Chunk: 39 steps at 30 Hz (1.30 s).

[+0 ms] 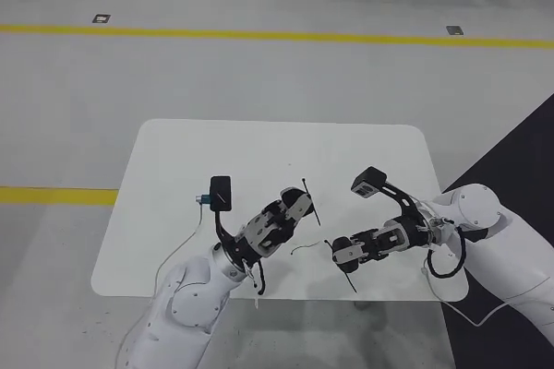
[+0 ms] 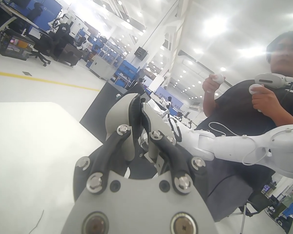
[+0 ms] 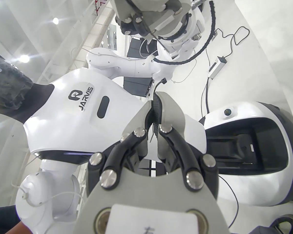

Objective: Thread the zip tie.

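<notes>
Above the desk's (image 1: 258, 148) near half, the left tool (image 1: 302, 201) pinches a zip tie (image 1: 312, 212) and the right tool (image 1: 337, 254) a second zip tie (image 1: 350, 282). Both look light, springy and slick, so a hold near the tip seems best.

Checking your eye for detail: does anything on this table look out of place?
Yes: a thin dark strand lies loose on the white table between the left tool and the right tool, which each grip a black zip tie. Nothing looks spilled or damaged.
</notes>
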Motion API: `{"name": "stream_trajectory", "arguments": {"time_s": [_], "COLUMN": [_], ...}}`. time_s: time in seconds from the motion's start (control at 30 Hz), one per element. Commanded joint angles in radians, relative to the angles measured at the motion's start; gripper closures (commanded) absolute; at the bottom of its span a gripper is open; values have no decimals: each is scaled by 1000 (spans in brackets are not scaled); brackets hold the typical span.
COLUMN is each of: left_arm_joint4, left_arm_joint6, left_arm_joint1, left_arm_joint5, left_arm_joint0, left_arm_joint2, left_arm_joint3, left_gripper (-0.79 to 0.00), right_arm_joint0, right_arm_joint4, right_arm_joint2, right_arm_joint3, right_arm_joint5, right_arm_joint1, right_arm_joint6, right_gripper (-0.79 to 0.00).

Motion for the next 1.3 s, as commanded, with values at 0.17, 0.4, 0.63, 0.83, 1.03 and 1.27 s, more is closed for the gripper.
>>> {"name": "stream_trajectory", "arguments": {"time_s": [0.17,0.4,0.63,0.83,1.03,1.27], "left_arm_joint4": [-18,-44,-46,-41,-25,-23], "left_arm_joint6": [-16,-49,-53,-43,-40,-42], "left_arm_joint1": [6,13,15,16,17,19], "left_arm_joint5": [3,13,15,12,11,15], "left_arm_joint0": [23,46,52,47,41,39], "left_arm_joint2": [-11,-15,1,7,18,21], "left_arm_joint3": [-22,-51,-59,-58,-54,-54], "left_gripper": [0,0,0,0,0,0], "right_arm_joint0": [0,0,0,0,0,0], "right_arm_joint4": [0,0,0,0,0,0], "right_arm_joint2": [0,0,0,0,0,0], "right_arm_joint3": [0,0,0,0,0,0], "right_arm_joint5": [0,0,0,0,0,0], "right_arm_joint1": [0,0,0,0,0,0], "right_arm_joint6": [0,0,0,0,0,0], "right_gripper": [0,0,0,0,0,0]}}
